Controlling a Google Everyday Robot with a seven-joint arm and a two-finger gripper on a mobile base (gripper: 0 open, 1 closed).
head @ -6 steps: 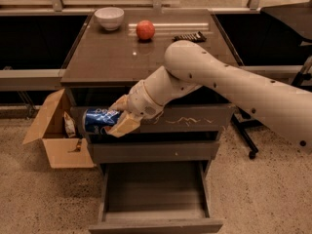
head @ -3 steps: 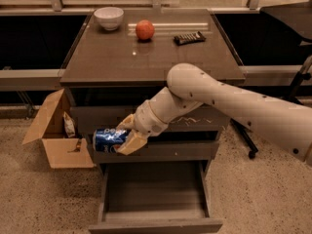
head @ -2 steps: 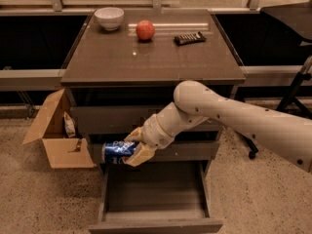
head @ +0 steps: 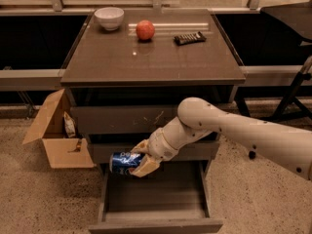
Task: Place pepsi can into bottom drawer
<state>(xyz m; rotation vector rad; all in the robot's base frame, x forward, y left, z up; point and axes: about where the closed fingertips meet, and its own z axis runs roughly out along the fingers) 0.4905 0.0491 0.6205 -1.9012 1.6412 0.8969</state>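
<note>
The pepsi can (head: 123, 162) is blue and lies on its side in my gripper (head: 140, 159). My gripper is shut on it and holds it above the left part of the bottom drawer (head: 155, 219), level with the thin middle drawer front. The bottom drawer is pulled out, with a grey inside and nothing in it. My white arm (head: 243, 130) reaches in from the right.
A white bowl (head: 109, 17), a red apple (head: 145, 29) and a dark flat object (head: 190, 37) sit on the cabinet top (head: 156, 57). An open cardboard box (head: 56, 133) stands on the floor to the left. A dark stand (head: 292, 91) is at the right.
My gripper has carried the can down and to the right, from beside the scratched top drawer to just above the open bottom drawer.
</note>
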